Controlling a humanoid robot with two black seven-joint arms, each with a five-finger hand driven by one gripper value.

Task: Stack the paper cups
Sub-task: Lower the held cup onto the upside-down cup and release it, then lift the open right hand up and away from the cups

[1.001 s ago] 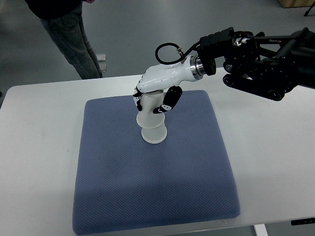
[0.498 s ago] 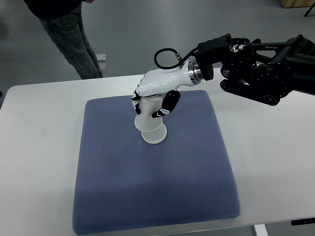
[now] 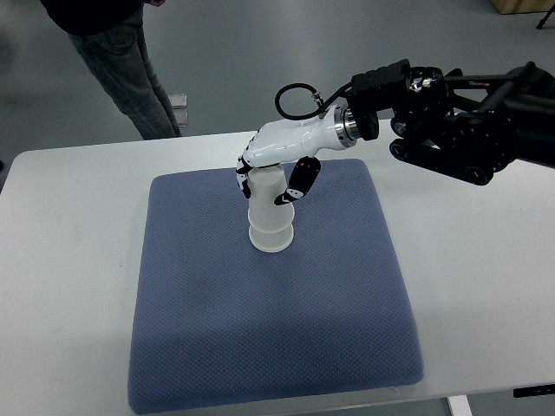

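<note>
A stack of white paper cups (image 3: 270,224) stands upside down on the blue mat (image 3: 269,329), just back of its centre. My right hand (image 3: 267,178) hovers over the top of the stack, its arm (image 3: 451,130) reaching in from the right. The black-tipped fingers (image 3: 244,179) hang down the stack's left side. The thumb (image 3: 297,180) is spread out a little from its right side. The grip looks loosened, and most of the cup wall shows below the hand. My left arm is out of view.
The mat lies on a white table (image 3: 486,286). A person's legs (image 3: 130,78) stand on the floor beyond the table's far left edge. The table's near edge runs just under the mat.
My right hand's thumb has eased away from the cup wall. The upper cup has shifted right, into line over the lower one, with more of it showing.
</note>
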